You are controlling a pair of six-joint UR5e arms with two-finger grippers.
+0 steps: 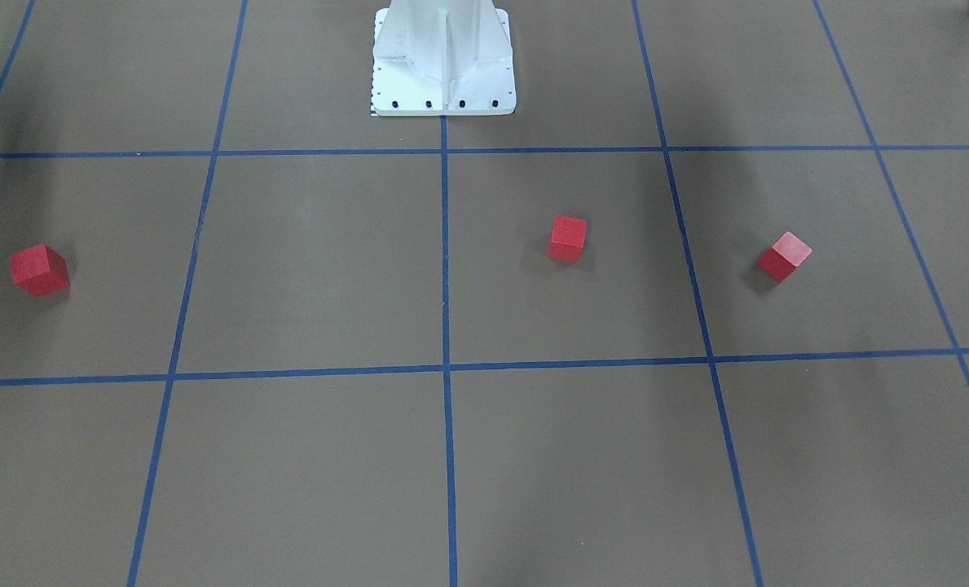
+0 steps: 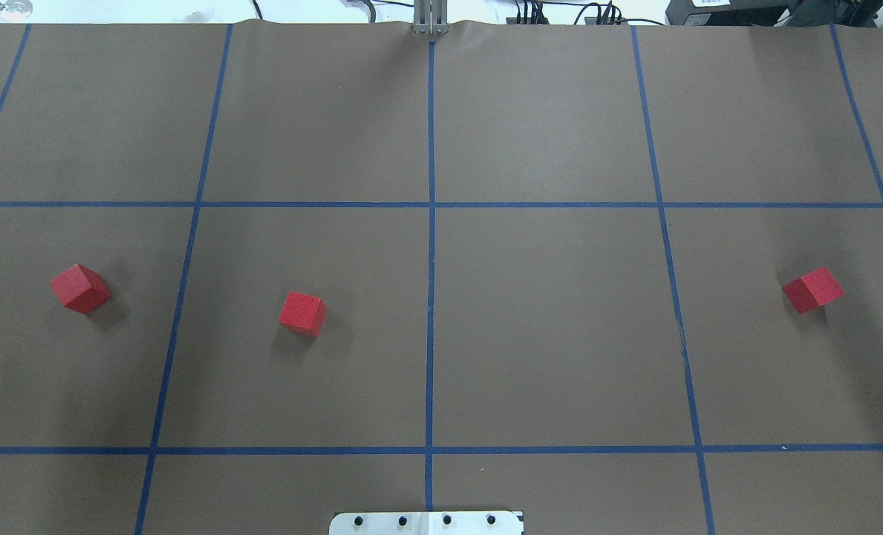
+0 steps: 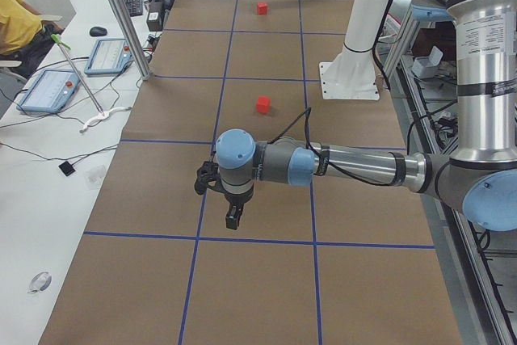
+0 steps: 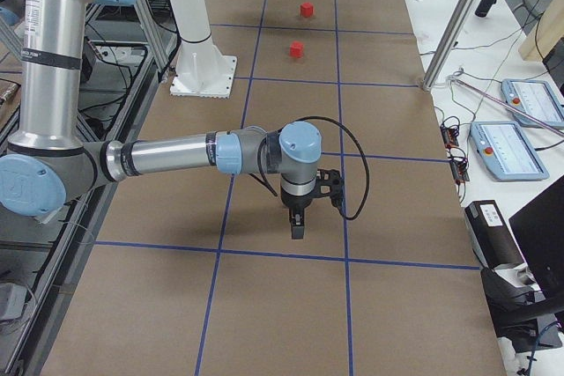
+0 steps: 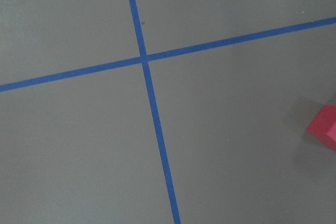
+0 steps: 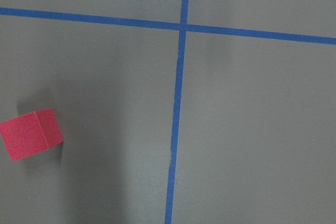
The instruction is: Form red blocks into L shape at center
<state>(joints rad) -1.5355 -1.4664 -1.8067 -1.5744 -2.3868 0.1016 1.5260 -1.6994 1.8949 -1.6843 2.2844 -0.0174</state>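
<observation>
red blocks lie well apart in a row across the table (image 2: 545, 334): left block (image 2: 79, 288) near the left edge, middle block (image 2: 302, 313) just left of the centre (image 2: 441, 327), right block (image 2: 813, 289) near the right edge. no l is formed yet. our left claw (image 3: 232, 220) and right claw (image 4: 298, 228) hang over the table without a block; we cannot tell whether either is open or closed. we judge a first pick is due: square the claw to a block's flat faces, since the outer two sit turned, then set them flush.
</observation>
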